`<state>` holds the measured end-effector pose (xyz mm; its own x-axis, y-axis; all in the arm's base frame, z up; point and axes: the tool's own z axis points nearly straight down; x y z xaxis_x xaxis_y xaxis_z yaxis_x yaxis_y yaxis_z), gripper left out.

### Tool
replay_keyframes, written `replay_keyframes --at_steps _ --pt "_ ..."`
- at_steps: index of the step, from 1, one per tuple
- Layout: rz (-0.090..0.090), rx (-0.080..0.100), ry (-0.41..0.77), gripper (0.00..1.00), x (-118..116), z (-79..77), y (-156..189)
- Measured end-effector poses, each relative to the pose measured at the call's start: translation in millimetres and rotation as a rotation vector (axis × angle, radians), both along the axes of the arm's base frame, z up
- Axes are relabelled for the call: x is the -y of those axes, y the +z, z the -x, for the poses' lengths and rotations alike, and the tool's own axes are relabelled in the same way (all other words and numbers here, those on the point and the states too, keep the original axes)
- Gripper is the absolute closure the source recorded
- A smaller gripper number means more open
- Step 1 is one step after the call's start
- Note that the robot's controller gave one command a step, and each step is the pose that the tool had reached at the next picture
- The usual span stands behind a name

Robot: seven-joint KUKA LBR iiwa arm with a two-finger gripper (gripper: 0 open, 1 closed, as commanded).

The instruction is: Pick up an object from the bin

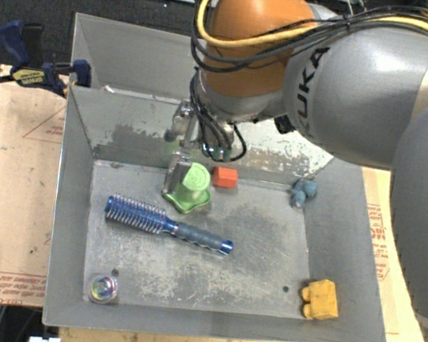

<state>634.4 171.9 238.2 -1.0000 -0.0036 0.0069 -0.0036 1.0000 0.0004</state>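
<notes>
One green cup [190, 187] directly under the gripper [180, 177]

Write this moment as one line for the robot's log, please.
gripper: low at back of bin | at: green plastic thing | nearby: orange cube, blue hairbrush | grasp: unclear

Between hairbrush [168, 226] and yellow block [320, 299] the floor [265, 252] lies open; green cup [190, 187], orange cube [226, 178] crowd rear wall [137, 123].
</notes>
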Motion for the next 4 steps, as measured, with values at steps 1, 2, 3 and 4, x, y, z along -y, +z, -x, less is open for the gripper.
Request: replay_keyframes --at_steps 1,2,3,4 --pt "0.004 -0.005 -0.121 0.0 101.7 89.3 -133.1" --pt "0.0 0.007 0.16 0.0 141.0 92.7 -122.6" --pt "-0.002 0.009 -0.024 0.0 134.3 84.8 -157.1" --pt "-0.002 0.012 -0.026 1.0 134.8 83.7 -155.8"
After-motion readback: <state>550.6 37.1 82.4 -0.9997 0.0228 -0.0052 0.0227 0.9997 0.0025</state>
